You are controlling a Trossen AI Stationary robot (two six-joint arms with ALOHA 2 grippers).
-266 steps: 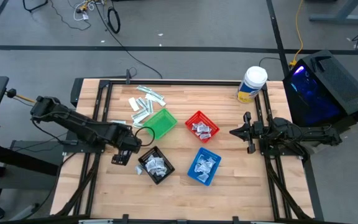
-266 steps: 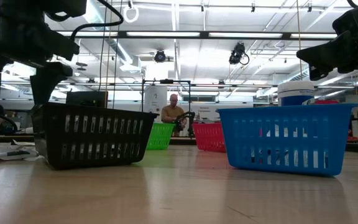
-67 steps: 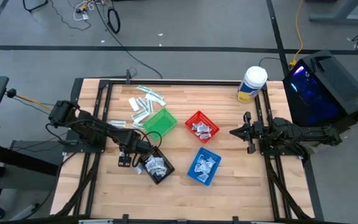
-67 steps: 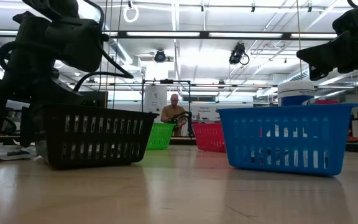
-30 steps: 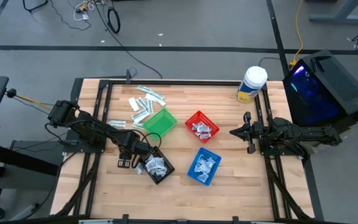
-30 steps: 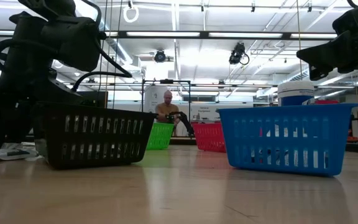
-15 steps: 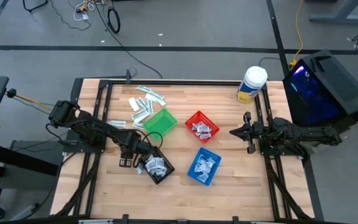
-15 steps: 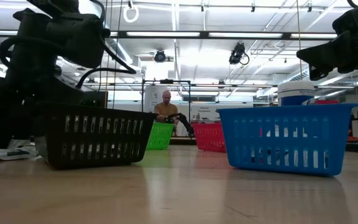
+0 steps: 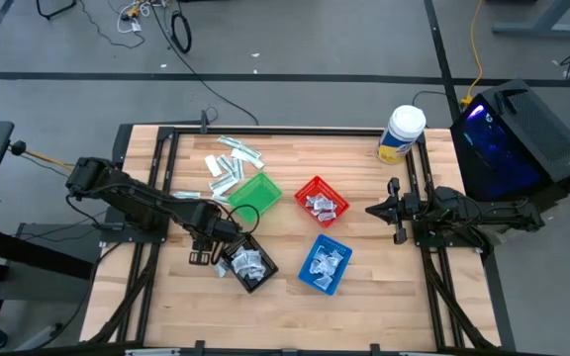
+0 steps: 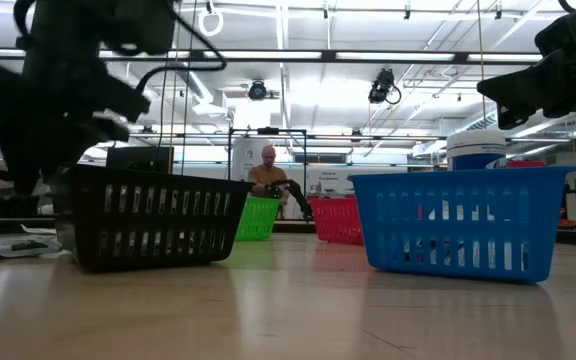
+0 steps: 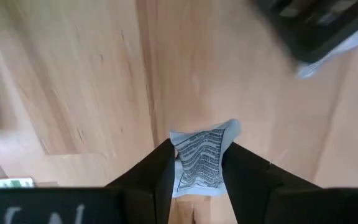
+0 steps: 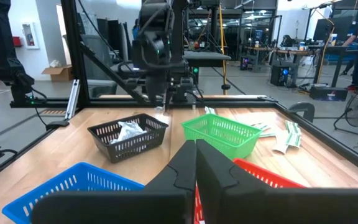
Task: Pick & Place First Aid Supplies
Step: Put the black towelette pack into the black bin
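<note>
CHANGE: left gripper [image 11: 197,165] has closed, pinching a white printed sachet [image 11: 199,163] | WHERE: beside black basket [image 9: 247,263], seemingly above the table | MEANING: pick made, drop pending | right gripper [image 12: 196,163] closed, idle.

The left gripper [image 11: 197,171], clamped on a white printed sachet [image 11: 199,163], now sits slightly lower beside the black basket [image 9: 248,263] than before; its arm's shoulder end seems drawn back toward the table's left side.
</note>
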